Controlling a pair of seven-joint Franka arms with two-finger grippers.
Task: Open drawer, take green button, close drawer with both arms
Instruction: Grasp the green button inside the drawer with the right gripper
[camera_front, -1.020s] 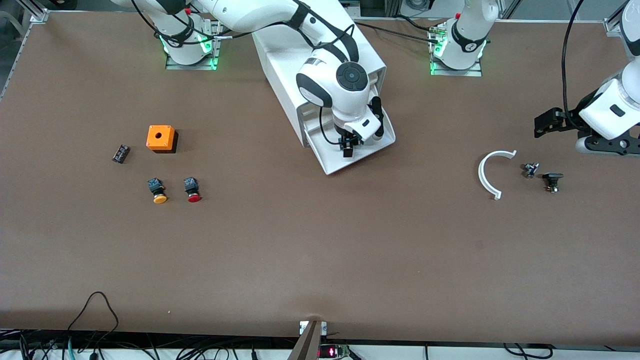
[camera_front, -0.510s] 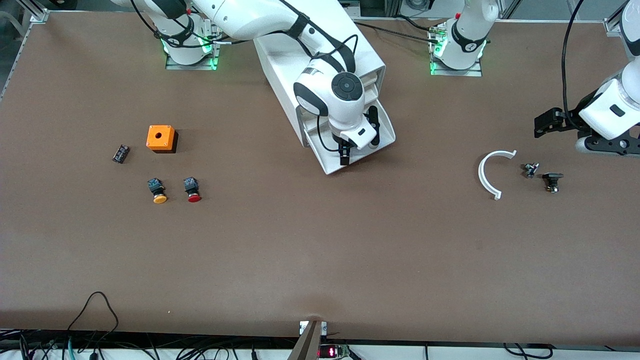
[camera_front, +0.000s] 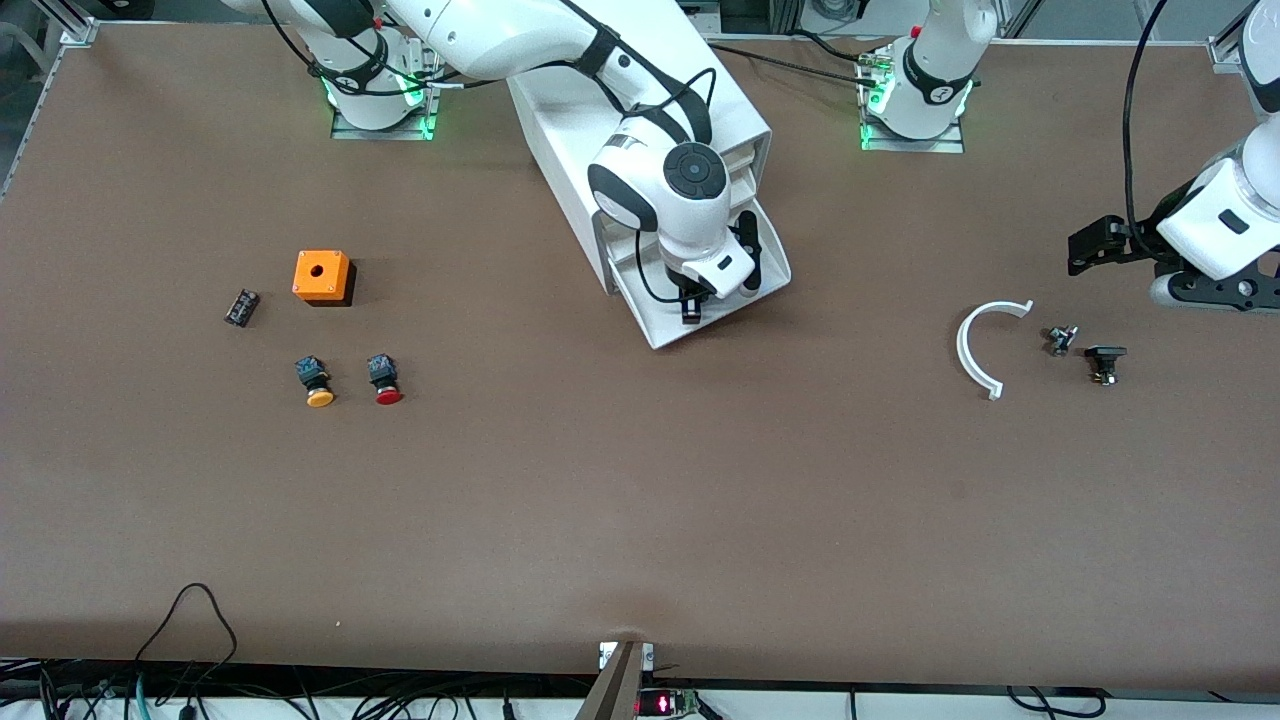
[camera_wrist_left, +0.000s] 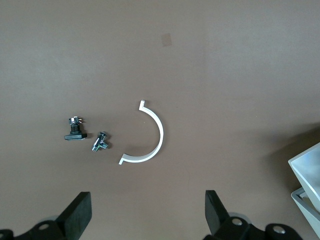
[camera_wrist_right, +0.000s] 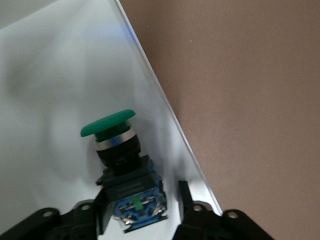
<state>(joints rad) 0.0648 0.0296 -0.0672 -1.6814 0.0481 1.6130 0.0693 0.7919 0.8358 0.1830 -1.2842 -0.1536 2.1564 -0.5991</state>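
Right gripper (camera_front: 690, 312) sat in open drawer (camera_front: 748, 296), jaws flanking green button (camera_wrist_right: 120, 155), grip uncertain; left gripper (camera_wrist_left: 145, 215) waited wide open over white arc (camera_wrist_left: 148, 135), small fittings (camera_wrist_left: 101, 142) beside.

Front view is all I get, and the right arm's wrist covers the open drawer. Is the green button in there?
Observer: Yes. The right wrist view shows the button lying on its side on the drawer floor, close to its edge.
Operator: Is it gripped?
Observer: Not quite. The right gripper straddles its dark body, jaws open, with a gap at one side.
Operator: And the left gripper?
Observer: The left gripper waits over the table, jaws wide open.
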